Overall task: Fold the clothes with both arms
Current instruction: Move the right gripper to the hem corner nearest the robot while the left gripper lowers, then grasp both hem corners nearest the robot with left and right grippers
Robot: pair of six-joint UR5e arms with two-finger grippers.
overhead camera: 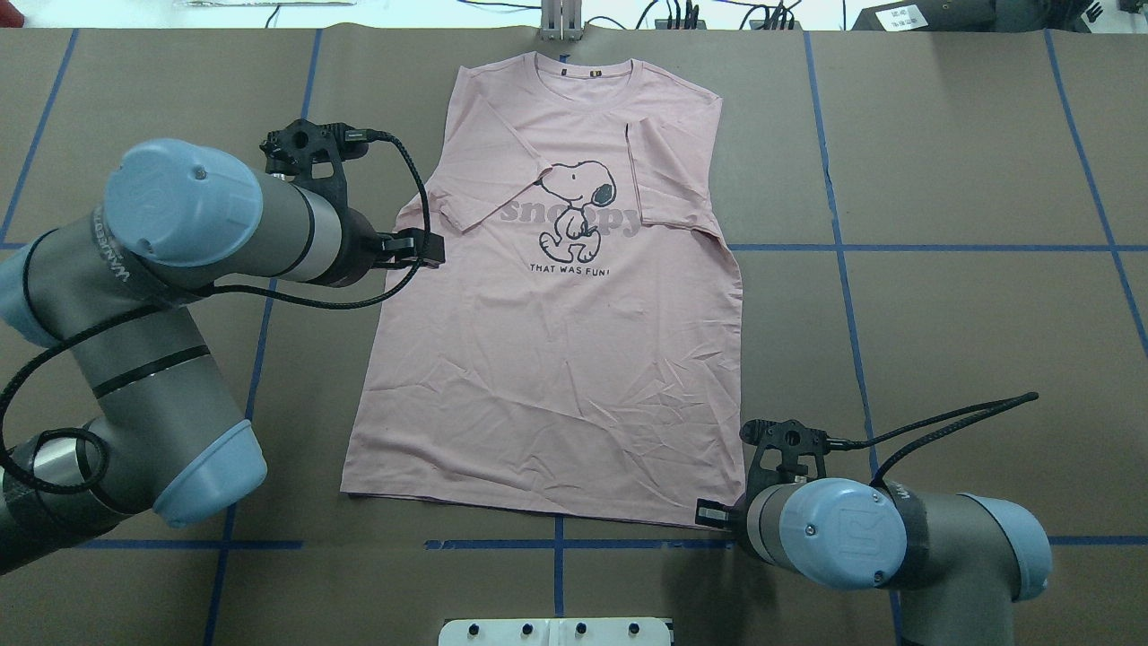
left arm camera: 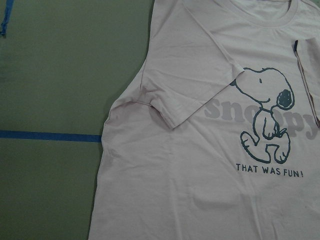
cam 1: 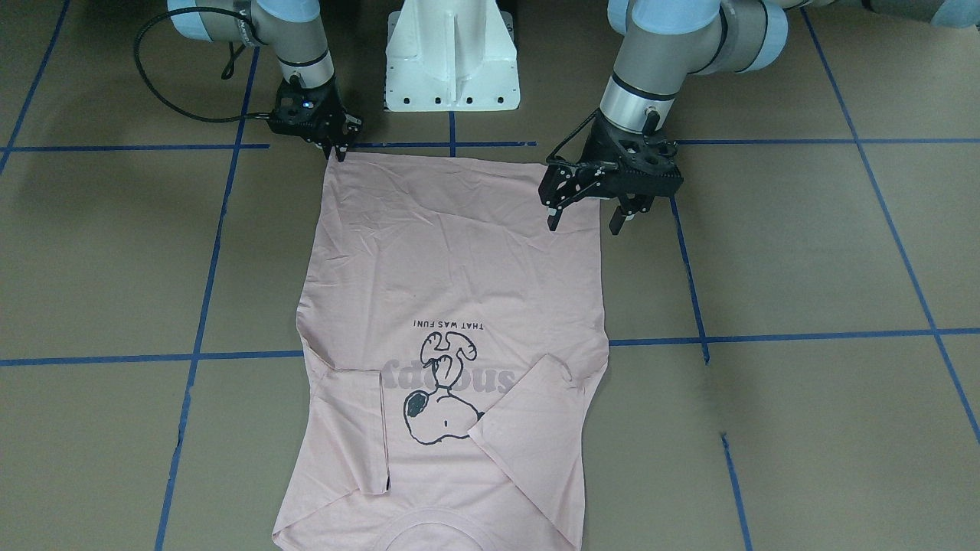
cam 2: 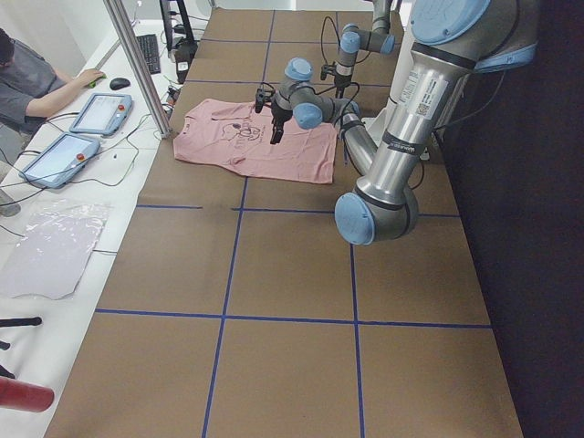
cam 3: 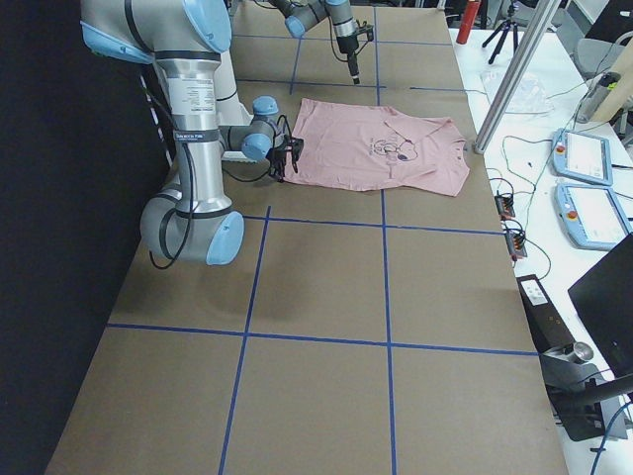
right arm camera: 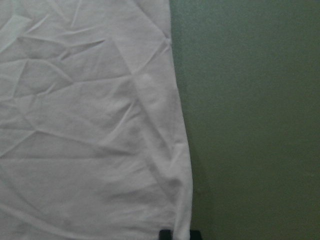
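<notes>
Symmetry is what this step wants. The T-shirt [overhead camera: 556,359] lies flat and print-up on the table [overhead camera: 942,341], collar [overhead camera: 583,79] away from the robot, both sleeves [overhead camera: 668,175] turned in over the chest, hem [overhead camera: 538,507] nearest the base. The right gripper [cam 1: 338,153] is down at its hem corner, jaws drawn together and seemingly pinching the cloth. The left gripper [cam 1: 583,227] hangs raised over the shirt's left side edge, jaws wide apart and holding nothing. As I judge it, the left should settle on its own hem corner and catch both layers before either arm lifts. Both should then rise evenly and carry the hem toward the collar, taut enough that the wrinkled lower panel does not bunch.
</notes>
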